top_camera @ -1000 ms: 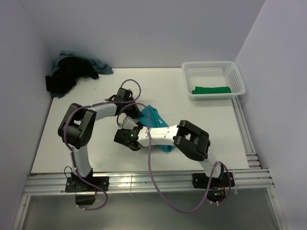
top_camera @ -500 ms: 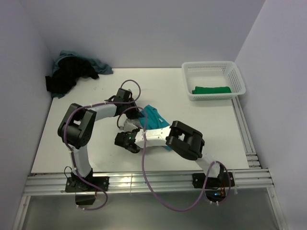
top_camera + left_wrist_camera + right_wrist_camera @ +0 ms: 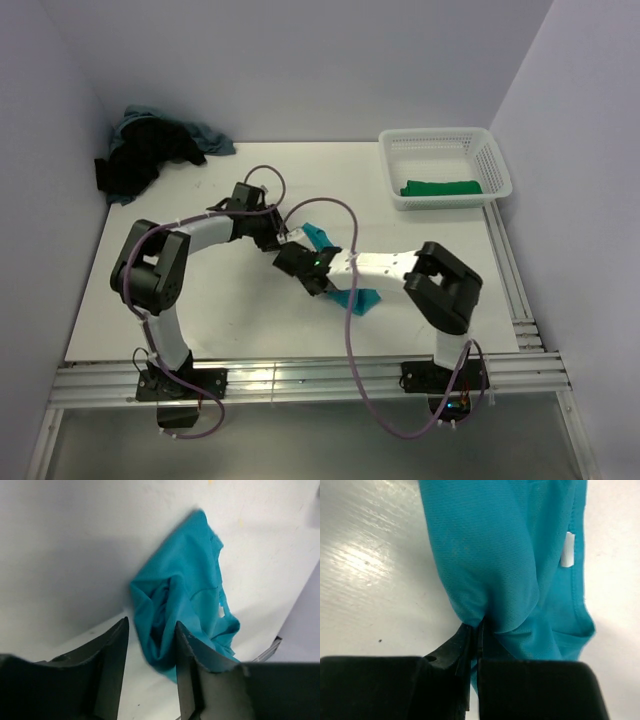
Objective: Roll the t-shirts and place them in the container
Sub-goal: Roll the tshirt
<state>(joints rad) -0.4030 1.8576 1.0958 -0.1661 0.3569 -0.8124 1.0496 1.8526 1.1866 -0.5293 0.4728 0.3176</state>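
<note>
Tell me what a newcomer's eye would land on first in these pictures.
The bright teal t-shirt stands out, bunched mid-table where both arms meet, with the right gripper holding a fold in shut jaws and the left gripper beside it, jaws apart. Next, the white basket at the far right with a green t-shirt inside, and the dark heap of t-shirts in the far left corner.

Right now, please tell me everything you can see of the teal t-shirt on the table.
The teal t-shirt is soft, plain knit cloth, bunched and creased, not a neat roll. A small white tag shows near a hem. It lies on the white table near the middle. The right gripper is shut on a fold. The left gripper stands open at its far-left end; contact is unclear.
</note>
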